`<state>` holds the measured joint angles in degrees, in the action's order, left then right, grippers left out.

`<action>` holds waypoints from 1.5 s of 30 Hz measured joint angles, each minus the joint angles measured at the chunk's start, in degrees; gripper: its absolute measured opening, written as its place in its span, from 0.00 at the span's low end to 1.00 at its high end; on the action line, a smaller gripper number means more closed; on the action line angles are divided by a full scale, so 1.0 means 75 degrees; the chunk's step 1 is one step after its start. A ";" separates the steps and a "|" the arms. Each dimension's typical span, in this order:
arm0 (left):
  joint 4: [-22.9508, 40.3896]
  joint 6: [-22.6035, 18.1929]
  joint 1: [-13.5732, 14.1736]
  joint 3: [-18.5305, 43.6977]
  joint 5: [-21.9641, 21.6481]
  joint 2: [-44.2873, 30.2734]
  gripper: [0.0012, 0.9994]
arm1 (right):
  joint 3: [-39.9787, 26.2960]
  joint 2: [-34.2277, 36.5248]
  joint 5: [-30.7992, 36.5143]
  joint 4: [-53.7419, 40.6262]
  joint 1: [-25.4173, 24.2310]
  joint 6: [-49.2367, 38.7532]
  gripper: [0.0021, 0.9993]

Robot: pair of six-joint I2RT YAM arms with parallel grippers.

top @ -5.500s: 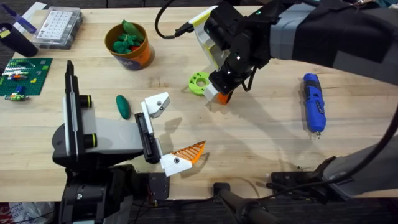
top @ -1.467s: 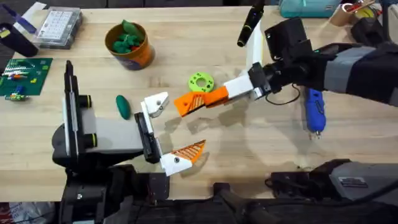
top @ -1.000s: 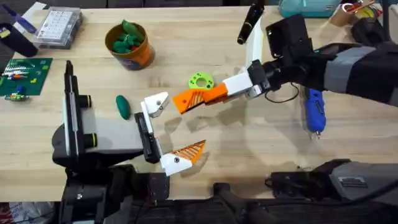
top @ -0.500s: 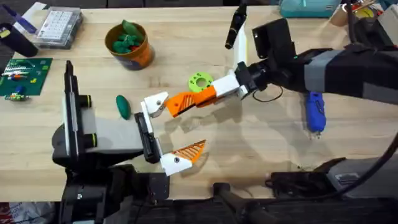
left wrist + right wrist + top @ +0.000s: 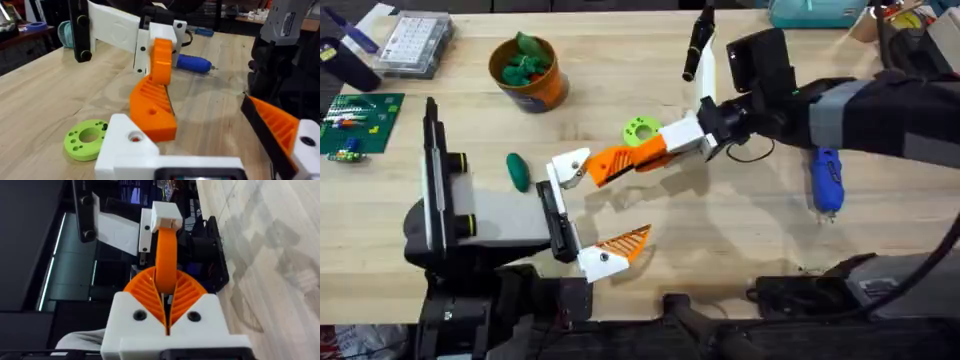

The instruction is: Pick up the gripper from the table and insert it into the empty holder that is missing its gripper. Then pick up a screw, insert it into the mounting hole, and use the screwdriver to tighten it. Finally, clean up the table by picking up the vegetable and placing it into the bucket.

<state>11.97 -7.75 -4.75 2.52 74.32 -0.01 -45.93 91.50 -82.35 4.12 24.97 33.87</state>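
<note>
- Right fingers (image 5: 650,158) pinch the orange gripper (image 5: 610,164), its tip touching the holder (image 5: 570,167).
- Left fingers (image 5: 588,215) spread wide.
- Screwdriver (image 5: 825,178) lies on the table (image 5: 740,230).

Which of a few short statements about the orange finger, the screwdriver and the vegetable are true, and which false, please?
1. The right gripper is shut on the orange gripper. True.
2. The orange gripper's tip is at the holder of the left arm. True.
3. The screwdriver is held by the left gripper. False: it lies on the table, beside the right arm.
4. The vegetable is in the bucket. False: it lies on the table, apart from the bucket.
5. The lime-green disc sits on the table. True.
</note>
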 joint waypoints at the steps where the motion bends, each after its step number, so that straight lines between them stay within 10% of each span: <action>1: 0.0000 0.0001 0.0000 0.0000 -0.0001 0.0000 0.99 | 0.0000 0.0000 0.0001 0.0001 0.0000 0.0021 0.01; 45: -0.0058 0.0271 -0.0061 0.0000 -0.0504 0.0000 0.99 | 0.0006 0.0361 0.1728 0.2664 0.1104 0.2978 0.00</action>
<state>11.53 -5.72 -5.21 2.52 70.54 -0.01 -45.89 94.21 -69.39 24.10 33.25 56.20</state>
